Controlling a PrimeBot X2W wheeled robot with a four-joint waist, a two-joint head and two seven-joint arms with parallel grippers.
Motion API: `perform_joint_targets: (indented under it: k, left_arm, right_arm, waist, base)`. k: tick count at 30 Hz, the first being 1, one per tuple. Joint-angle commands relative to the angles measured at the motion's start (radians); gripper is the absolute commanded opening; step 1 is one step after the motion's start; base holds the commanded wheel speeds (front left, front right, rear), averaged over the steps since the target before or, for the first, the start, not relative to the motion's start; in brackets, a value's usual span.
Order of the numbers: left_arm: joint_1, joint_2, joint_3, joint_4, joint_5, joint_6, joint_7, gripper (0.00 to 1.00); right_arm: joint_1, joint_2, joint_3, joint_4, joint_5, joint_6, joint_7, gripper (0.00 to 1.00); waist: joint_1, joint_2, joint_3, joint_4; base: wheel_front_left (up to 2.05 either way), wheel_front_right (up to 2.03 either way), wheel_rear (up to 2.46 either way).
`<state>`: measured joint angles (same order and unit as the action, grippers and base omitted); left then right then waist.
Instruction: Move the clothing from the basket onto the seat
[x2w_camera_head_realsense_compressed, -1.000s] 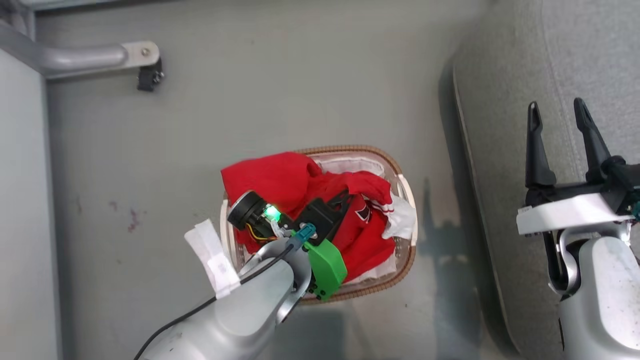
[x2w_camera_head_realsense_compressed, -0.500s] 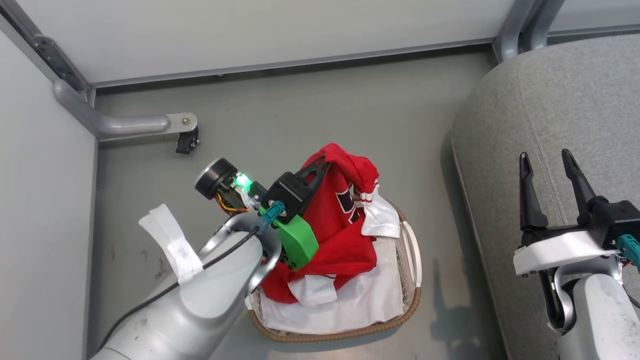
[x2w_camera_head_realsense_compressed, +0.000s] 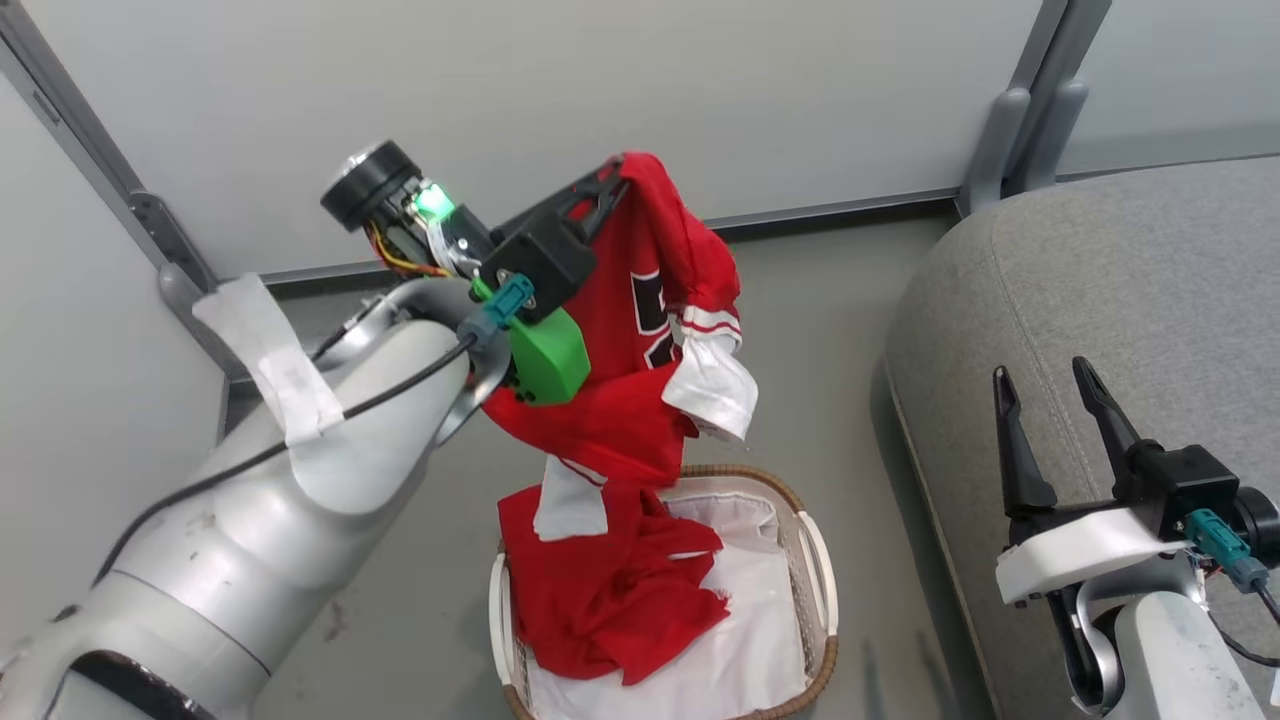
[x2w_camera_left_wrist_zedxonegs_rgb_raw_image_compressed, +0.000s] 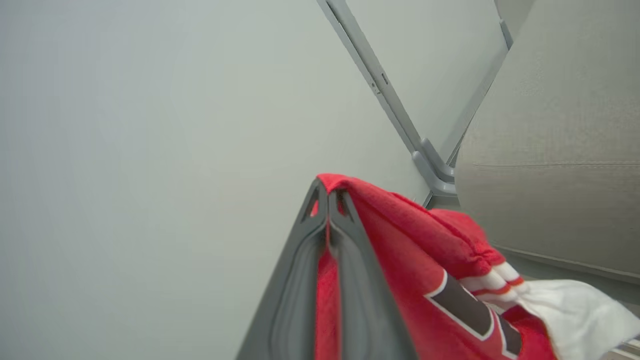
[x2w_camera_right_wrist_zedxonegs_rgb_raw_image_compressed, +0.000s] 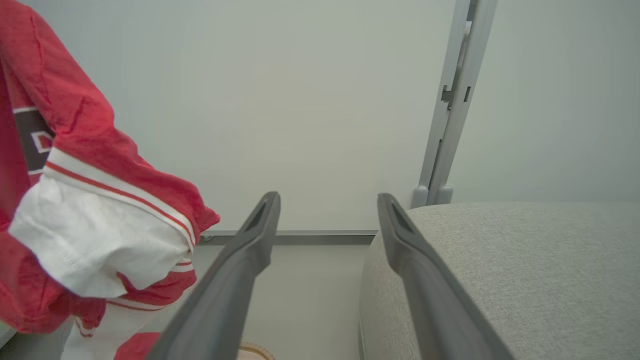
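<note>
Left gripper (x2w_camera_head_realsense_compressed: 606, 183), upper centre: fingers pinched on soft red garment with white panel and striped trim (x2w_camera_head_realsense_compressed: 650, 300), which hangs above oval white basket with brown woven rim (x2w_camera_head_realsense_compressed: 815, 560), lower centre. Plain red garment (x2w_camera_head_realsense_compressed: 610, 600) lies inside basket. Right gripper (x2w_camera_head_realsense_compressed: 1041, 368) spread, empty, over grey fabric sofa (x2w_camera_head_realsense_compressed: 1100, 260), right side.

Head downward, wrists level (all see seat (x2w_camera_head_realsense_compressed: 1100, 280))

**Grey panels, metal framing, marked floor**

Across the back, a pale grey wall panel (x2w_camera_head_realsense_compressed: 800, 80), smooth and flat. At the left, a second panel (x2w_camera_head_realsense_compressed: 60, 330), joined to it by a slanted grey metal bar (x2w_camera_head_realsense_compressed: 100, 150). At the upper right, an upright grey metal post (x2w_camera_head_realsense_compressed: 1045, 90) with rounded feet. Along the wall base, a dark skirting strip (x2w_camera_head_realsense_compressed: 830, 208). Below, grey floor (x2w_camera_head_realsense_compressed: 810, 300), with a faint reddish stain (x2w_camera_head_realsense_compressed: 330, 620) at lower left.
</note>
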<state>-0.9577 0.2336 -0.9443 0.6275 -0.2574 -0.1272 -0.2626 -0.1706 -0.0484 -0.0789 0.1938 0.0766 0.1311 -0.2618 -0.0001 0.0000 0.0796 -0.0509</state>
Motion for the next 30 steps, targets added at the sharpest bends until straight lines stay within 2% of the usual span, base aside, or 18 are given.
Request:
perform_joint_targets:
  k: [1,12,30]
  left_arm:
    - [-0.039,0.011,-0.004,-0.005,-0.003,-0.003,-0.003,0.0]
    - [-0.208,0.056,-0.05,-0.042,-0.039,-0.002,-0.002,0.0]
    - [-0.282,0.02,-0.087,-0.074,-0.085,-0.002,-0.002,0.0]
  right_arm:
    - [0.019,-0.004,0.007,0.002,0.004,-0.001,-0.005,1.0]
    - [0.038,-0.004,0.062,0.007,-0.001,-0.001,-0.005,1.0]
    - [0.029,-0.004,0.185,0.058,-0.038,-0.001,-0.005,1.0]
  waist:
    - [0.0001,0.0,-0.031,-0.016]
    - [0.0001,0.0,-0.072,-0.031]
    - [0.0001,0.0,-0.097,-0.001]
  base:
    - [0.0,0.0,0.0]
    - [0.0,0.0,0.0]
    - [0.0,0.0,0.0]
